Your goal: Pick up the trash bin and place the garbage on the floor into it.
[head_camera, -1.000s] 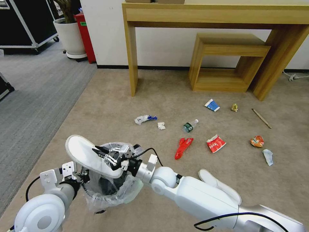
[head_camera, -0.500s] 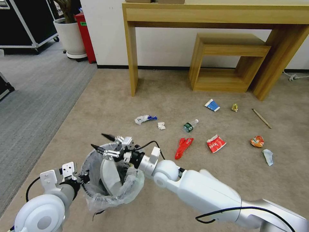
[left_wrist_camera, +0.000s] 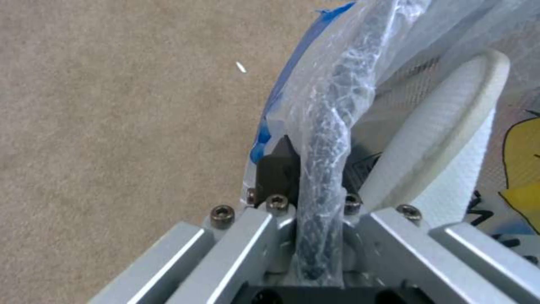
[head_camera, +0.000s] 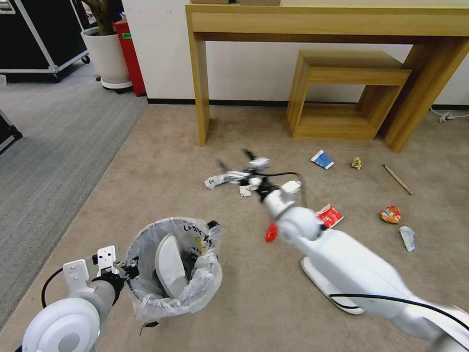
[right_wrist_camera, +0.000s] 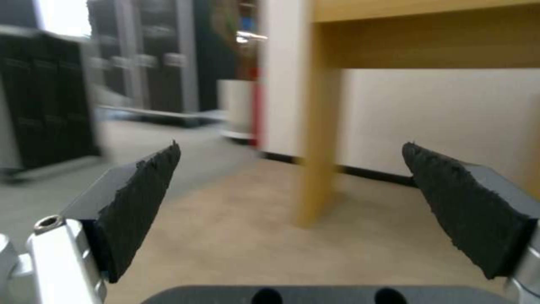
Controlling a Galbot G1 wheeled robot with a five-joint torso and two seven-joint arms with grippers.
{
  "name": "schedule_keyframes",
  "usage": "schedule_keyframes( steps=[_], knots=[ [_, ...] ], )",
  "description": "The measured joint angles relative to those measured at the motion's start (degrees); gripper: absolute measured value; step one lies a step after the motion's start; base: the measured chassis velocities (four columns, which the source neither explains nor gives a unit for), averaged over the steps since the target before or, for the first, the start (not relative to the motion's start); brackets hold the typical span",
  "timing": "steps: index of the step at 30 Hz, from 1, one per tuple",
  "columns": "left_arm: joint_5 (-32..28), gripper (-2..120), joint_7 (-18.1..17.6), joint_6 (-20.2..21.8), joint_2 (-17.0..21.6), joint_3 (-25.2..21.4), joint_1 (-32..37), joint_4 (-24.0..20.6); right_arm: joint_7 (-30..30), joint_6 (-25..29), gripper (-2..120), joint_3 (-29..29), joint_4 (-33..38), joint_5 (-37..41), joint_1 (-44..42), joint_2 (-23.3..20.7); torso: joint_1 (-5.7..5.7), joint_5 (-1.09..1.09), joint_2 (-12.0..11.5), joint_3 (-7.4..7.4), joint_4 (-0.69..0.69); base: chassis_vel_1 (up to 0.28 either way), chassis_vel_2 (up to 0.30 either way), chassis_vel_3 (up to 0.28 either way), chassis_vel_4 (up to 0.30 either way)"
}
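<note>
1. floor (head_camera: 161,161): beige-brown short-pile carpet, flat, runs up to a wooden console table (head_camera: 322,24) at the far wall.
2. right gripper (head_camera: 237,166): on a smooth white arm stretched out to mid-floor, above the litter; blurred in the head view. Right wrist view shows its rough black pads (right_wrist_camera: 141,202) spread wide apart, nothing between.
3. trash bin (head_camera: 172,266): near left, round dark frame under a crinkly translucent bag. Inside: one white slipper (head_camera: 171,266) standing on edge, woven-textured, plus a yellow-printed scrap, partly hidden.
4. left gripper (left_wrist_camera: 306,236): near left, at the bin's left rim, clamped on the bag-covered rim, seen close in the left wrist view.
5. second slipper (head_camera: 325,283): on the floor near right, mostly covered by the right arm.
6. Litter, far right: red wrapper (head_camera: 330,216), blue-white carton (head_camera: 322,159), orange wrapper (head_camera: 390,214), thin wooden stick (head_camera: 396,179).
7. Crumpled bits under the right gripper: a white plastic bag with blue print and a small white paper scrap.
</note>
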Motion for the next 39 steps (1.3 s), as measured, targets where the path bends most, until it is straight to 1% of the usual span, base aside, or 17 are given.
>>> schedule_keyframes(
  steps=[3, 4, 6, 7, 8, 12, 13, 16, 18, 23, 25, 26, 28, 29, 30, 32, 39],
  knots=[
    [1.3, 0, 0.73, 0.32, -0.35, 0.42, 0.18, -0.55, 3.83, -1.58, 100, 8.29, 0.92, -4.91, -4.93, -5.65, 0.0, 0.01, 0.0, 0.0, -0.02, 0.0, 0.0, 0.0, 0.0],
    [1.3, 0, 0.73, 0.32, -0.35, 0.42, 0.18, -0.55, 3.83, -1.58, 100, 8.29, 0.92, -4.91, -4.93, -5.65, 0.0, 0.01, 0.0, 0.0, -0.02, 0.0, 0.0, 0.0, 0.0],
    [3.94, 0, 1.85, 0.59, -0.94, 1.44, 0.27, -0.56, 5.46, -2.09, 100, 20.18, 3.17, -9.14, -14.63, -10.0, 0.0, 0.01, 0.0, -0.01, 0.0, 0.0, 0.0, 0.0, 0.0],
    [4.49, 0, 2.1, 0.68, -1.15, 1.67, 0.42, -0.56, 5.44, -2.17, 100, 22.76, 3.89, -9.53, -17.24, -10.93, 0.0, 0.01, 0.0, 0.0, -0.02, 0.0, 0.0, 0.0, 0.0],
    [4.49, 0, 2.1, 0.68, -1.15, 1.67, 0.42, -0.56, 5.44, -2.17, 100, 22.76, 3.89, -9.53, -17.24, -10.93, 0.0, 0.01, 0.0, 0.0, -0.02, 0.0, 0.0, 0.0, 0.0],
    [7.48, 0, 3.57, 1.0, -2.55, 3.54, 0.06, -0.58, 2.79, -2.01, 100, 37.94, 7.35, -11.16, -29.94, -17.19, 0.0, 0.01, 0.0, -0.01, -0.01, 0.0, 0.0, 0.0, 0.0],
    [7.48, 0, 3.57, 1.0, -2.55, 3.54, 0.06, -0.58, 2.79, -2.01, 100, 37.94, 7.35, -11.16, -29.94, -17.19, 0.0, 0.01, 0.0, -0.01, -0.01, 0.0, 0.0, 0.0, 0.0],
    [9.51, 0, 4.77, 1.29, -3.71, 5.06, -0.43, -0.34, 2.14, -2.23, 100, 45.22, 7.65, -11.37, -36.56, -20.7, 0.0, 0.01, 0.0, -0.01, 0.0, 0.0, 0.0, 0.0, 0.0],
    [10.26, 0, 5.2, 1.3, -4.1, 5.43, -0.51, -0.17, 1.73, -2.23, 100, 47.23, 7.48, -11.48, -38.88, -21.61, 0.0, -0.01, 0.0, -0.01, 0.0, 0.0, 0.0, 0.0, 0.0],
    [11.76, 0, 5.77, 1.22, -5.2, 6.52, -0.49, 0.19, -0.26, -1.6, 100, 50.3, 5.55, -13.0, -44.74, -23.82, 0.0, 0.0, 0.0, -0.01, -0.01, 0.0, 0.0, 0.0, 0.0],
    [13.35, 0, 6.19, 1.16, -5.91, 7.73, -0.32, 0.65, -5.4, 0.27, 100, 50.61, 0.88, -15.72, -48.37, -26.61, 0.0, 0.01, 0.0, -0.01, 0.0, 0.0, 0.0, 0.0, 0.0],
    [13.35, 0, 6.19, 1.16, -5.91, 7.73, -0.32, 0.65, -5.4, 0.27, 100, 50.61, 0.88, -15.72, -48.37, -26.61, 0.0, 0.01, 0.0, -0.01, 0.0, 0.0, 0.0, 0.0, 0.0],
    [14.17, 0, 6.2, 1.16, -6.48, 8.35, -0.3, 0.81, -12.44, 3.17, 100, 48.81, -5.56, -18.53, -50.76, -30.6, 0.0, -0.03, 0.01, -0.01, 0.0, 0.0, 0.0, 0.0, 0.0],
    [14.17, 0, 6.2, 1.16, -6.48, 8.35, -0.3, 0.81, -12.44, 3.17, 100, 48.81, -5.56, -18.53, -50.76, -30.6, 0.0, -0.03, 0.01, -0.01, 0.0, 0.0, 0.0, 0.0, 0.0],
    [14.42, 0, 6.22, 1.16, -6.79, 8.44, -0.24, 0.89, -14.18, 4.83, 100, 47.26, -8.38, -20.72, -50.78, -31.58, -0.01, -0.03, 0.0, -0.01, -0.01, 0.0, 0.0, 0.0, 0.0],
    [15.2, 0, 6.3, 1.23, -7.49, 8.64, 0.11, 1.13, -16.84, 6.97, 100, 44.24, -12.95, -23.69, -49.56, -31.92, 0.0, 0.0, 0.0, -0.01, -0.02, 0.0, 0.0, 0.0, 0.0],
    [16.62, 0, 6.4, 1.36, -8.72, 8.74, 1.44, 1.51, -17.23, 7.74, 100, 38.62, -17.77, -27.24, -47.96, -29.45, 0.0, 0.0, 0.0, -0.01, 0.01, 0.0, 0.0, 0.0, 0.0]
  ],
)
